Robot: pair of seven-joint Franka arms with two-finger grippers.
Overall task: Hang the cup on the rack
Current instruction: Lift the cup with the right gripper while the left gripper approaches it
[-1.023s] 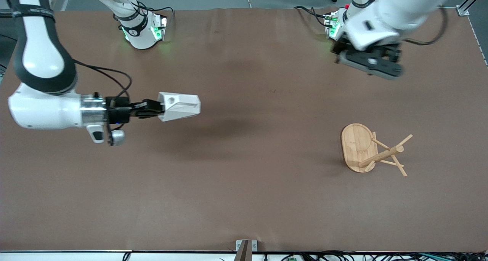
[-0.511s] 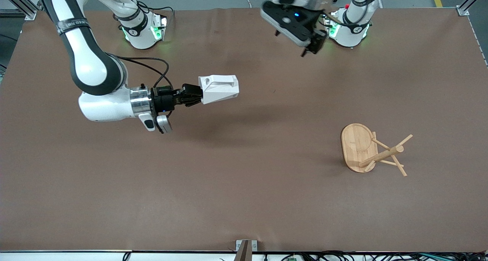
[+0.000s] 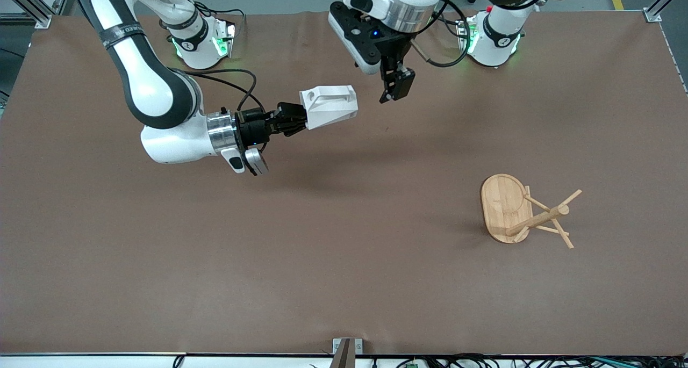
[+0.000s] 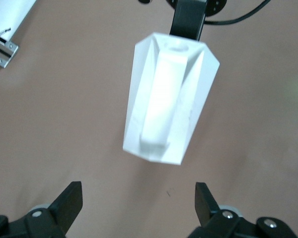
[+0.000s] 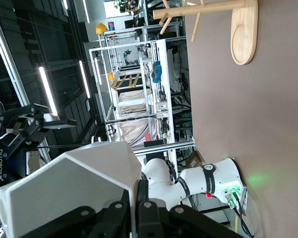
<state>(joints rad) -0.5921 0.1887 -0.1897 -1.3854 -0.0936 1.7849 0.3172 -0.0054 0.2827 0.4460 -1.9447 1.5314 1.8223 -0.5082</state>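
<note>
White cup is pinched by our right end effector; left end effector, spread, may misgrip the handover, far from rack.

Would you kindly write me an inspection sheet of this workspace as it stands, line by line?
Surface: brown table, flat, with some creases.
Cup: white faceted cup held on its side in the air over the table's middle, handle up.
Rack: bamboo rack stands upright toward the left arm's end of the table, nearer the front camera than the cup; its pegs are bare.
Clutter: nothing seen.
Right gripper: jaws shut on the cup's rim end.
Left gripper: jaws open, empty, up in the air beside the cup's base end, wrist camera looking at the cup.
Cables: black leads loop along both arms.
Surroundings: lab shelving in the right wrist view.
</note>
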